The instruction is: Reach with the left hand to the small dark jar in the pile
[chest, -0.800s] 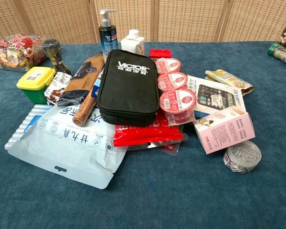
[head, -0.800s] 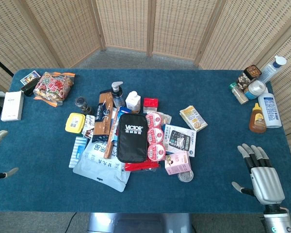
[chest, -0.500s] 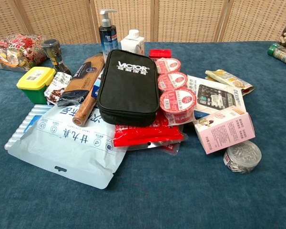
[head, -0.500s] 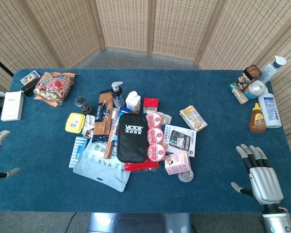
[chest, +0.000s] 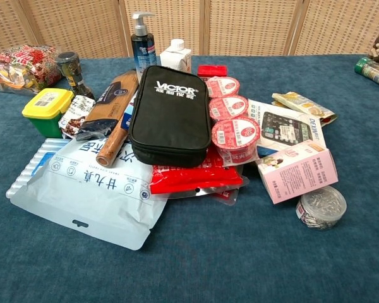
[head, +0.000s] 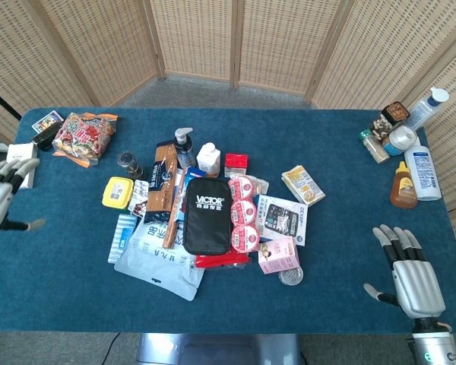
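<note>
Although the reach has not yet closed on its target, the geometry is plain. The small dark jar point(head: 127, 160) stands upright at the far-left corner of the pile, just behind the yellow-lidded tub point(head: 116, 192) and beside the brown paper-wrapped packet point(head: 166, 176); in the chest view the same jar point(chest: 69, 65) shows at the upper left, near the snack bag point(chest: 22, 63). The left robot hand point(head: 0, 199) sits at the extreme left edge of the head view, over the table point(head: 327, 152) edge near a white box point(head: 19, 156), fingers spread and holding nothing. It does not appear in the chest view.

From that robot hand, the jar lies to the right and slightly farther from the robot, well apart, with open blue cloth between them. The jar's long axis is vertical, so a sideways approach from the left looks unobstructed; the tub is the nearest neighbour likely to be nudged.

The right robot hand point(head: 410, 274) hovers at the near-right of the table, fingers extended and empty, much farther from the jar with the whole pile between. The left is clearly the nearer.
</note>
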Robot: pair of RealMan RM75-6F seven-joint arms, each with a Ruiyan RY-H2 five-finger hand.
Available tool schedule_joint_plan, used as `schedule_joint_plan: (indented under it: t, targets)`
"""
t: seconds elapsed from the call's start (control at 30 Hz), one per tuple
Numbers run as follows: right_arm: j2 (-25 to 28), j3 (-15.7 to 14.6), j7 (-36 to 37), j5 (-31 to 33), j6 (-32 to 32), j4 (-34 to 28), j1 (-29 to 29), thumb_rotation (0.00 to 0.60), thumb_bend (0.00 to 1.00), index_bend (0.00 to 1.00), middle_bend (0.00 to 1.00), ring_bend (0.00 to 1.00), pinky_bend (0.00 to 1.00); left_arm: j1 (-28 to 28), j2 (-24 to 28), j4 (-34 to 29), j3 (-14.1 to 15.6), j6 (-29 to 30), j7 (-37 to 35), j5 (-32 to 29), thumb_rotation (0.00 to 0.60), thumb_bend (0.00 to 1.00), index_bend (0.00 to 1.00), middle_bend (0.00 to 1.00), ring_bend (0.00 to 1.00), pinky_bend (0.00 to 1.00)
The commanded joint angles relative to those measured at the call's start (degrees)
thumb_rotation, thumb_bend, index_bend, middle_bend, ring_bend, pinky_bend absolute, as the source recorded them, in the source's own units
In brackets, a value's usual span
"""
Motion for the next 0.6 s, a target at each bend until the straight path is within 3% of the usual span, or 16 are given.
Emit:
schedule_joint_plan:
  t: [0.03,0.2,0.33,0.6]
  targets:
    - [-0.02,0.27,0.44,0.68,-0.30,0.37,0.14,0.600,0.00,0.00,0.00,0.00,0.00,-10.67,0.24,-2.60,-4.36,-9.97,14.43,-12.81,0.600,0.00,0.00,0.00,0.00,0.00]
    - [-0.05,0.56,1.09,1.85,-0.98,1.00,0.40,0.600,0.00,0.00,0.00,0.00,0.00,-18.81,-5.24,1.27,-4.25,-15.03,23.96,-24.29,0.600,0.00,0.00,0.00,0.00,0.00]
    - [0.05,0.95,2.06,2.92,-1.35,1.51,0.56,0.600,0.00,0.00,0.00,0.00,0.00,-25.36,-11.81,6.45,-2.28,-16.75,31.56,-33.00,0.600,0.00,0.00,0.00,0.00,0.00]
    - [0.52,1.39,4.08,4.00,-1.50,2.21,0.58,0.600,0.00,0.00,0.00,0.00,0.00,-30.32,-24.07,15.73,-0.63,-15.68,34.72,-39.34,0.600,0.00,0.00,0.00,0.00,0.00]
